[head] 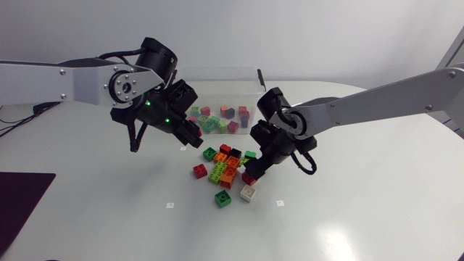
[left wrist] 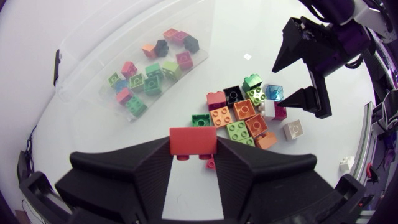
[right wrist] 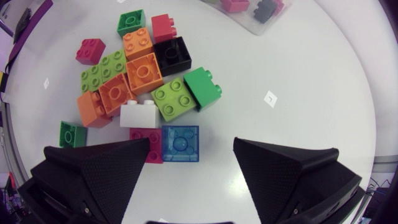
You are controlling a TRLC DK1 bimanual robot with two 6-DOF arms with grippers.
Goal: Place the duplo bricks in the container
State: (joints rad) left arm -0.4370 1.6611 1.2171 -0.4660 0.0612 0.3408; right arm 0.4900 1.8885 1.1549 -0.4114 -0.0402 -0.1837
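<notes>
My left gripper (left wrist: 193, 154) is shut on a red duplo brick (left wrist: 193, 139), held above the table between the clear container (left wrist: 81, 78) and the brick pile (left wrist: 244, 118). In the head view the left gripper (head: 194, 135) hangs just in front of the container (head: 217, 71), which holds several bricks. My right gripper (right wrist: 189, 152) stands open low over the near side of the pile, with a clear blue brick (right wrist: 180, 144) and a white brick (right wrist: 138, 114) just ahead of its fingers. From above, the right gripper (head: 255, 171) is at the pile's right edge.
A green brick (head: 222, 198) and a white brick (head: 249, 193) lie loose in front of the pile. A dark mat (head: 22, 199) covers the table's front left corner. My two grippers are close to each other over the middle of the table.
</notes>
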